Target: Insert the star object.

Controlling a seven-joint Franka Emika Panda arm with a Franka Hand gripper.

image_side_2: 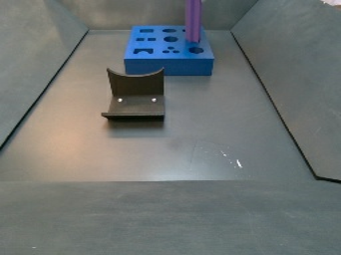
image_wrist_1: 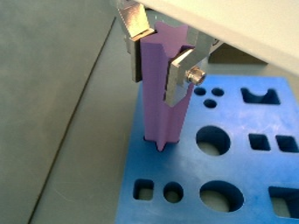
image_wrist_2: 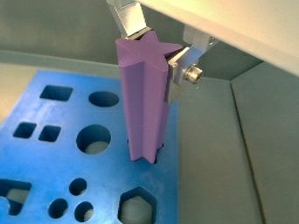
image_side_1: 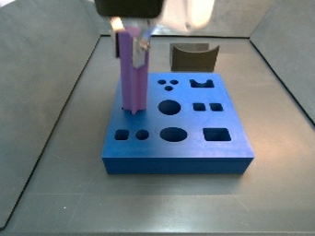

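The star object (image_wrist_1: 162, 96) is a long light purple ridged peg, standing upright with its lower end at the blue block (image_wrist_1: 233, 188), near the block's edge. It also shows in a wrist view (image_wrist_2: 142, 105) and in both side views (image_side_1: 132, 78) (image_side_2: 194, 20). My gripper (image_wrist_1: 159, 54) is shut on the peg's upper part, with silver fingers (image_wrist_2: 158, 80) pressed on opposite sides. In a side view the gripper (image_side_1: 133, 39) is above the blue block (image_side_1: 179, 129). The peg's tip is hidden where it meets the block.
The blue block (image_side_2: 170, 50) has several cut-out holes of different shapes. A dark grey block with a curved notch (image_side_2: 134, 97) lies on the grey floor and also shows behind the blue block in a side view (image_side_1: 193, 57). Grey walls surround the floor.
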